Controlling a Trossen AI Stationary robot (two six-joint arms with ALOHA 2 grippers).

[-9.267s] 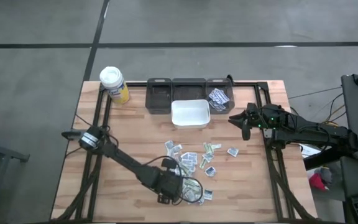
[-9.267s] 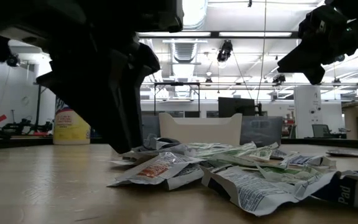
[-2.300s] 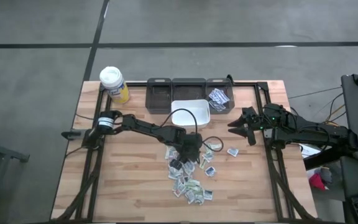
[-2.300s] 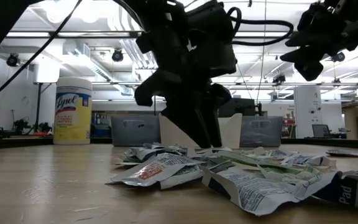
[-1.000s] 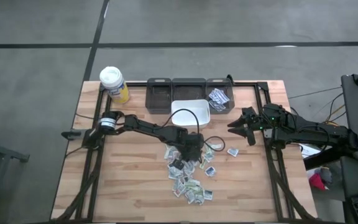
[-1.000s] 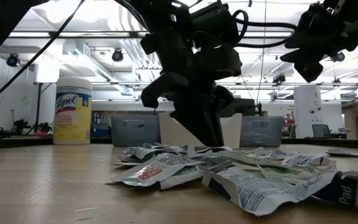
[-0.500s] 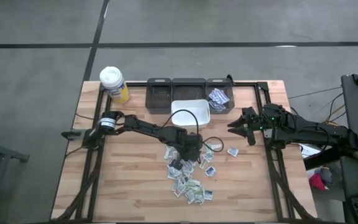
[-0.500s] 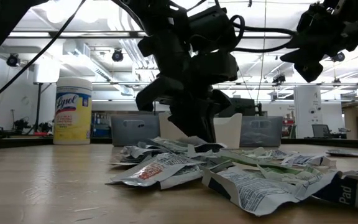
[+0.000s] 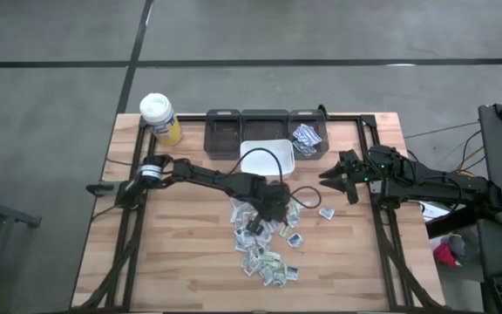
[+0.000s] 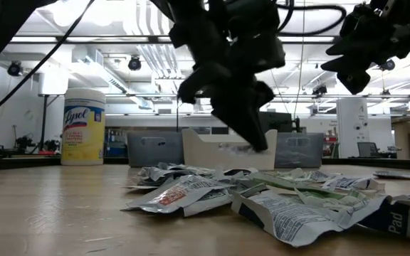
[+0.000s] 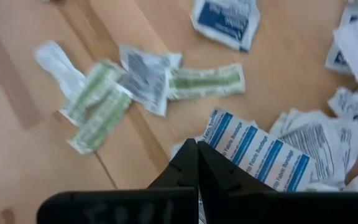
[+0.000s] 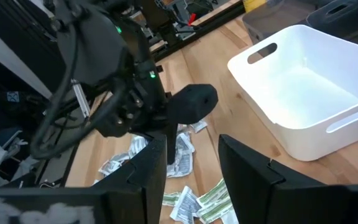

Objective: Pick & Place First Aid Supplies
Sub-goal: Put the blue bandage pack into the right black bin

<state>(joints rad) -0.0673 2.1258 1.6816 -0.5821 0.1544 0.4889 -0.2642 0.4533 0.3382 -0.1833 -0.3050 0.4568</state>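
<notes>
Your small flat paper packets (image 9: 268,253) lie scattered mid-bench (image 9: 190,253), in front of the white rectangular plastic tub (image 9: 267,160); three dark bins (image 9: 264,131) sit behind it, the white-lidded yellow bottle (image 9: 159,118) to their left.

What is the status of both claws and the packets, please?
Left claw shut on blue-striped white paper packet, above loose packet pile. Right claw open, waiting at table's right side. Nothing blocks white plastic tray.

Crumpled paper packets (image 9: 267,253) strewn mid-table; some in bin.
</notes>
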